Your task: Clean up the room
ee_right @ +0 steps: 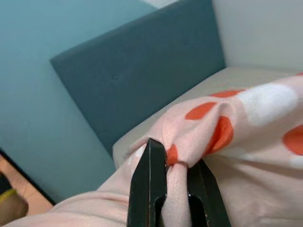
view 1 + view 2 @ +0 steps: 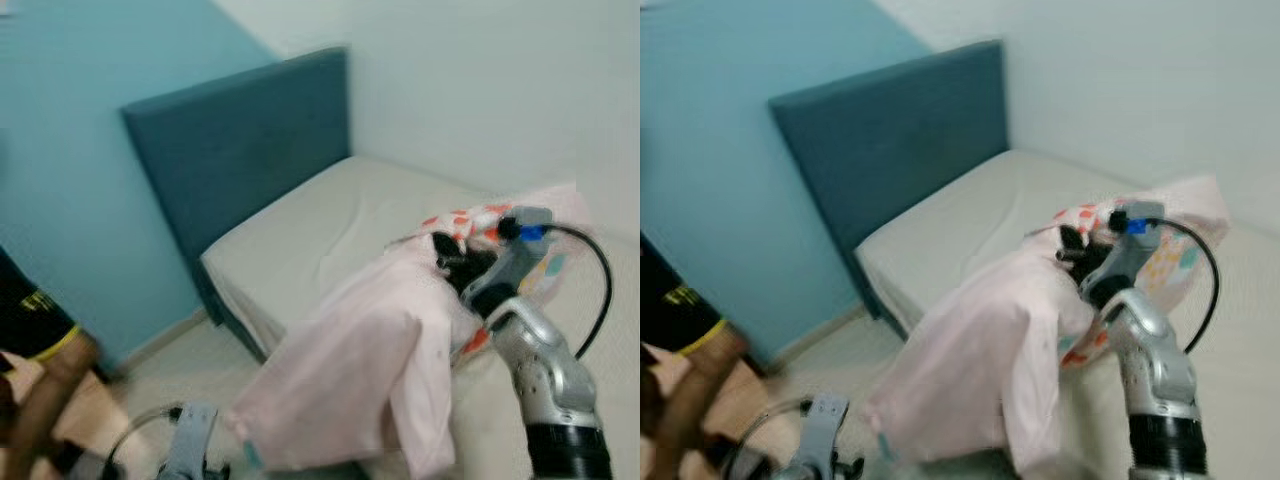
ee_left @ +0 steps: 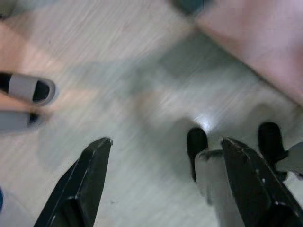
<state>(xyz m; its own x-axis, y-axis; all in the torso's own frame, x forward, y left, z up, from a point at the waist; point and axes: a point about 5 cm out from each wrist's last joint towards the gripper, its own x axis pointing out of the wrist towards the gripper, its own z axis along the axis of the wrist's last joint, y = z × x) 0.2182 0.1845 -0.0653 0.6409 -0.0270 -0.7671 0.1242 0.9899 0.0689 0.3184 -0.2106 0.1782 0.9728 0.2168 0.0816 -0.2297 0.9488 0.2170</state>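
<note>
Down low, my left gripper [image 3: 163,177] hangs open over the blurred floor [image 3: 142,85]. Right gripper [image 1: 173,189] pinches the pink dotted cloth [image 2: 370,360] — it drapes over the mattress edge [image 2: 300,230], hiding it. Beyond — blue headboard [image 2: 240,140].

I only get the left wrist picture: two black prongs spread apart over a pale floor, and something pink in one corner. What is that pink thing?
Observer: It is a pale pink cloth with orange spots, draped over the edge of a bare beige mattress.
Operator: Is anything holding it?
Observer: Yes. The right gripper is shut on a fold of the spotted part, above the mattress.
Operator: What is behind the bed?
Observer: A dark teal padded headboard stands at the head of the mattress, beside a light blue wall.
</note>
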